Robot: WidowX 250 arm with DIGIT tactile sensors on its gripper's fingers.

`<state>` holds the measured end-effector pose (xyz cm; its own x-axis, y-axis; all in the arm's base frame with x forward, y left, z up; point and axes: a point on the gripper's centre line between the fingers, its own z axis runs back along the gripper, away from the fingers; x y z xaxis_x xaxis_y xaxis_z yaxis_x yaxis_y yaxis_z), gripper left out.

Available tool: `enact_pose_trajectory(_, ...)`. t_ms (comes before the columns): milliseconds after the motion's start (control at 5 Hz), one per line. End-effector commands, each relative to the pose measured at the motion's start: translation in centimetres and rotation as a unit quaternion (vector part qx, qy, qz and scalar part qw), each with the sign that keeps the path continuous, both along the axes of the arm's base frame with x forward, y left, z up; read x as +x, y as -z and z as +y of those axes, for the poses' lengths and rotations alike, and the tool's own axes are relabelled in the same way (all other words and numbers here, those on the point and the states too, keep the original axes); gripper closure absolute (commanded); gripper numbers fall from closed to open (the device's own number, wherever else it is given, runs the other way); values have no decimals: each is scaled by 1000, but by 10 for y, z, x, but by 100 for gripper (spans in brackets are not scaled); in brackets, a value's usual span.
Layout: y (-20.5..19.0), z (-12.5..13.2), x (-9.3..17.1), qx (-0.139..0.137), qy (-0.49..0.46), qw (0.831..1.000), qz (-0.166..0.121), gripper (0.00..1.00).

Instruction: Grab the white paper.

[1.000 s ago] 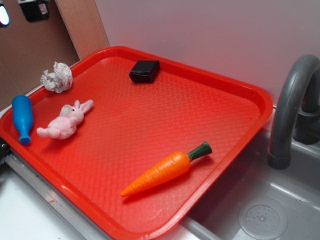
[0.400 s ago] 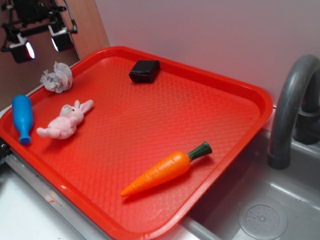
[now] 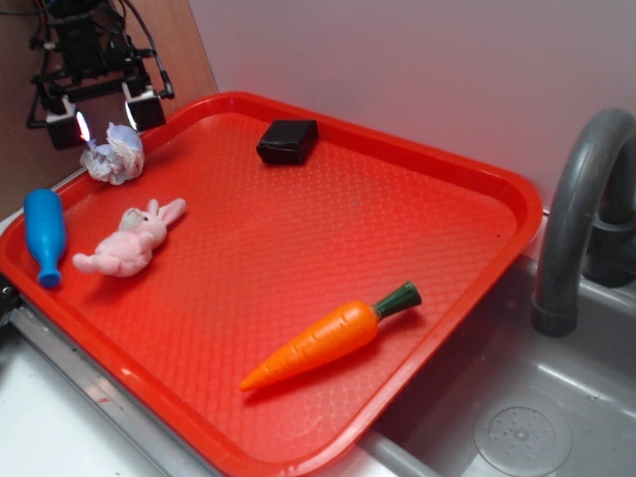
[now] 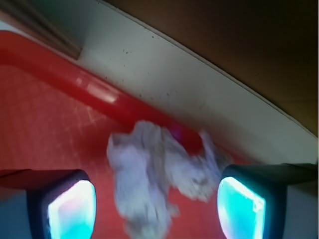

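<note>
White paper [image 3: 113, 154] sits crumpled on the far left edge of the red tray [image 3: 427, 159], right under the gripper [image 3: 103, 116]. From the outside view, the gripper hangs just above it with its two fingers spread wide and nothing in them. The pink bunny [image 3: 129, 241] and the blue bottle [image 3: 44, 236] lie nearer the camera than the gripper, well apart from it.

In the wrist view, the white paper [image 4: 159, 174] shows between the two fingers [image 4: 70, 209], up against the tray rim [image 4: 94, 89]. The gripper [image 4: 155, 209] is wide open and empty. The rim looks risky (it is so close): a finger could bump it on the way down. The light ball could also get pushed away or slip out.
</note>
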<state>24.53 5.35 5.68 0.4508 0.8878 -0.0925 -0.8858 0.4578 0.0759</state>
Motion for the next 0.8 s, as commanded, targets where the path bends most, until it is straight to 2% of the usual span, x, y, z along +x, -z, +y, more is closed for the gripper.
enact_pose_trajectory(0,7,15,-13,45,-11,999,-11,100)
enact_pose_trajectory(200,6,15,-14,43,-8,999,-11,100)
enact_pose_trajectory(400,-10,6,-12,42,47,997,-36,100)
enact_pose_trajectory(600,-59,-27,-6,23,160,982,-98,100)
